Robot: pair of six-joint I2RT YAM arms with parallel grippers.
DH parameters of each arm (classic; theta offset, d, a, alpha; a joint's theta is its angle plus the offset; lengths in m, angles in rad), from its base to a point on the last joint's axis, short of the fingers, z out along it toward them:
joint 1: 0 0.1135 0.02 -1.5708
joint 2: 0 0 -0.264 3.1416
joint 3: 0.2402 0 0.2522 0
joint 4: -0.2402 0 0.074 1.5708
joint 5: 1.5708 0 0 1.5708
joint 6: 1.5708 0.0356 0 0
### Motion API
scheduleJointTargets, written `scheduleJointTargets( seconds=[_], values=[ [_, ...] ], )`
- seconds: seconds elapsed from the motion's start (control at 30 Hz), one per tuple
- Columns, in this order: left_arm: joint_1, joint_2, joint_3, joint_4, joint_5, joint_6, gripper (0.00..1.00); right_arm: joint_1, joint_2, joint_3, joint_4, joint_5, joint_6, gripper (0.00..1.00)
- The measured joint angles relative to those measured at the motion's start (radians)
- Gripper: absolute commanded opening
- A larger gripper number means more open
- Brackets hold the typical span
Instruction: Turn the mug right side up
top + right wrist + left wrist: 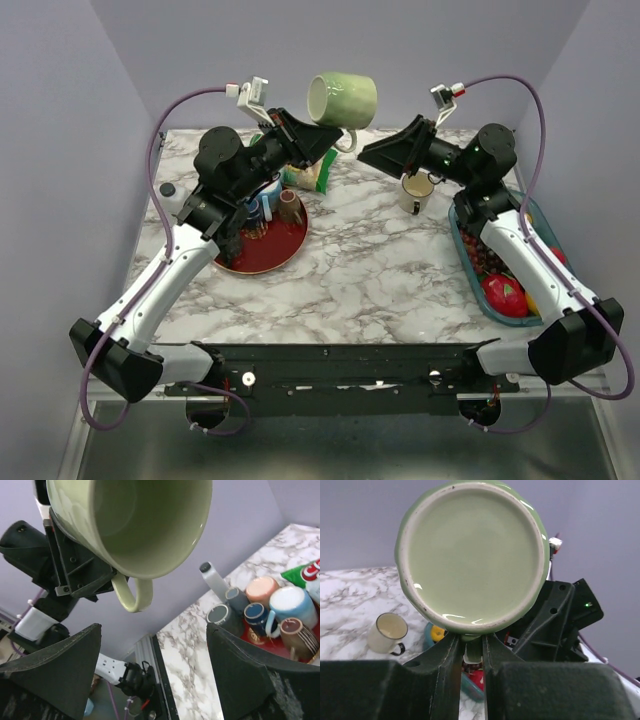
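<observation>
The green mug (342, 98) hangs in the air on its side above the back of the table. Its base (472, 555) faces my left wrist camera and its open mouth (140, 525) faces the right one. My left gripper (338, 135) is shut on the mug's handle (472, 652), which points down between the two fingers (445, 665). My right gripper (368, 152) stands open just right of and below the mug. Its jaws are spread wide, nothing is between them, and the handle loop (132, 592) hangs above the gap (154, 630).
A red tray (285, 255) at the left holds several mugs (280, 610), with a green snack bag (320, 172) behind it and a white bottle (170, 195) beside it. A cream mug (415, 192) stands under the right arm. A teal tray (470, 265) of fruit lies at the right.
</observation>
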Motion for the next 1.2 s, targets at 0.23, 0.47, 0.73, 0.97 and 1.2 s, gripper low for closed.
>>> scheduleJointTargets(
  seconds=[0.23, 0.47, 0.73, 0.97, 1.2],
  values=[
    [0.0, 0.051, 0.036, 0.114, 0.06, -0.067, 0.0, 0.005, 0.064, 0.064, 0.197, -0.023, 0.158, 0.82],
    [0.0, 0.088, 0.036, 0.182, 0.096, -0.121, 0.0, 0.034, 0.095, 0.091, 0.299, -0.024, 0.256, 0.74],
    [0.0, 0.095, 0.036, 0.232, 0.12, -0.146, 0.0, 0.047, 0.119, 0.095, 0.365, -0.019, 0.323, 0.52],
    [0.0, 0.095, 0.036, 0.274, 0.146, -0.159, 0.0, 0.047, 0.119, 0.09, 0.391, 0.009, 0.344, 0.01],
    [0.0, 0.095, 0.032, 0.294, 0.153, -0.164, 0.12, 0.048, 0.119, 0.084, 0.401, 0.014, 0.355, 0.01]
  ],
)
